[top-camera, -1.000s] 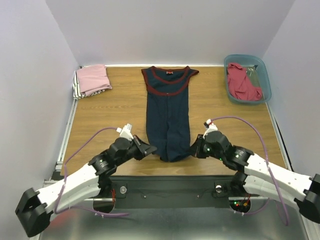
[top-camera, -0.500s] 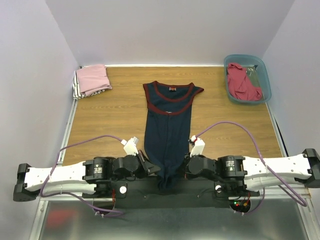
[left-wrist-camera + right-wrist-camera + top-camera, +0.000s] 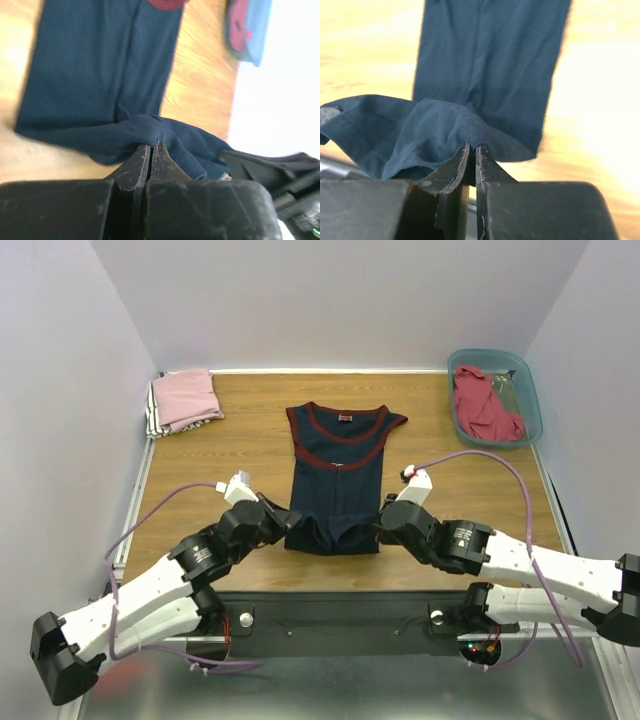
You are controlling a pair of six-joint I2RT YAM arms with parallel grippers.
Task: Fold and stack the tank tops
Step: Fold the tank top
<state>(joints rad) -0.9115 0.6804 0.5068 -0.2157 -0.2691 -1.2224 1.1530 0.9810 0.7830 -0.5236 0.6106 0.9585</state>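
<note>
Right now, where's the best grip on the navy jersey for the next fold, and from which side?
The two hem corners, from the near edge. The navy jersey lies flat and narrow, neck at the far end, hem toward the arms. The left gripper and right gripper each pinch one.

The worktop (image 3: 210, 480) is a rectangular board with a light wood-grain finish. Three plain, pale lavender-white panels enclose it: a back wall (image 3: 340, 300), a left wall (image 3: 60, 440) and a right wall (image 3: 600, 390), each meeting the board at its edge. A silver metal rail (image 3: 137, 502) runs along the left edge. A black strip (image 3: 340, 612) borders the near edge, with a brushed metal sheet (image 3: 350, 690) in front of it. Lighting is even and diffuse, without hard shadows.
</note>
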